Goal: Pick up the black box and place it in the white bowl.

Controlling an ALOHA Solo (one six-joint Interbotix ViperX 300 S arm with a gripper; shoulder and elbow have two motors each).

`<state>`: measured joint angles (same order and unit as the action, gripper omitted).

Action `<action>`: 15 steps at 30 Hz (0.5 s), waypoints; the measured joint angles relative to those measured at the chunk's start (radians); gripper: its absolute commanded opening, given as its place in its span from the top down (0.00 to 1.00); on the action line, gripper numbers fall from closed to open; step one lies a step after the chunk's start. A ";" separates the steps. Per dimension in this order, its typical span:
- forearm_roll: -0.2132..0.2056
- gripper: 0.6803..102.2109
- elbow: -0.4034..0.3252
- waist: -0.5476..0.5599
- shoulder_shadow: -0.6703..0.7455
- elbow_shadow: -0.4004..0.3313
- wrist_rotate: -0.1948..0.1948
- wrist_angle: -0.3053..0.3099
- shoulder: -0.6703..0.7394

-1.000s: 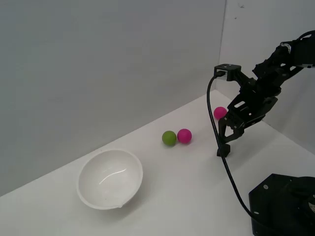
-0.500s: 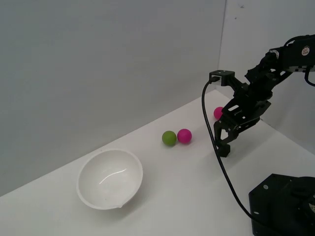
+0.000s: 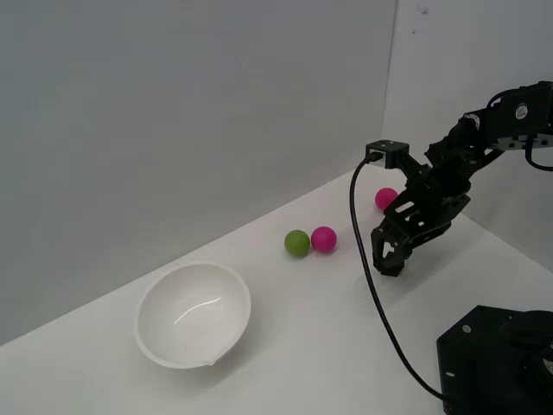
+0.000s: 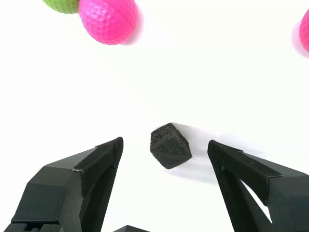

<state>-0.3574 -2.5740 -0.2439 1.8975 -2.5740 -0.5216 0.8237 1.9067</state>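
The black box (image 4: 170, 145) is a tiny matte cube resting on the white table, tilted corner-on in the wrist view. My gripper (image 4: 165, 144) is open, with one finger (image 4: 87, 174) on each side of the cube and a gap between each finger and it. In the exterior view the gripper (image 3: 387, 257) hangs low over the table, just to the exterior view's right of the balls, and the cube cannot be told apart from the black fingers there. The white bowl (image 3: 186, 354) sits far off at the exterior view's left, tipped slightly, with nothing in it.
A green ball (image 3: 297, 243) and a pink ball (image 3: 324, 239) touch each other near the gripper; the pink ball (image 4: 108, 19) lies beyond the cube. A second pink ball (image 3: 385, 198) sits by the back wall. The black robot base (image 3: 497, 363) and a hanging cable (image 3: 370, 290) are in front.
The arm has shifted toward the exterior view's left and turned, bringing the gripper a little closer to the balls while coming down lower over the table. Bowl and balls are unmoved.
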 measured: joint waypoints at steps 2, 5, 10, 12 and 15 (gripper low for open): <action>0.000 0.02 0.000 0.000 -0.005 0.000 -0.008 -0.002 -0.006; 0.000 0.02 0.000 0.002 -0.017 0.000 -0.015 -0.017 -0.020; 0.000 0.02 -0.002 0.000 -0.071 0.000 -0.014 -0.034 -0.072; -0.002 0.02 0.000 0.002 -0.083 0.000 -0.014 -0.034 -0.084; -0.002 0.03 -0.002 0.000 -0.084 -0.002 -0.025 -0.035 -0.086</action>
<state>-0.3590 -2.5756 -0.2439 1.8132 -2.5756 -0.5461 0.7885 1.8208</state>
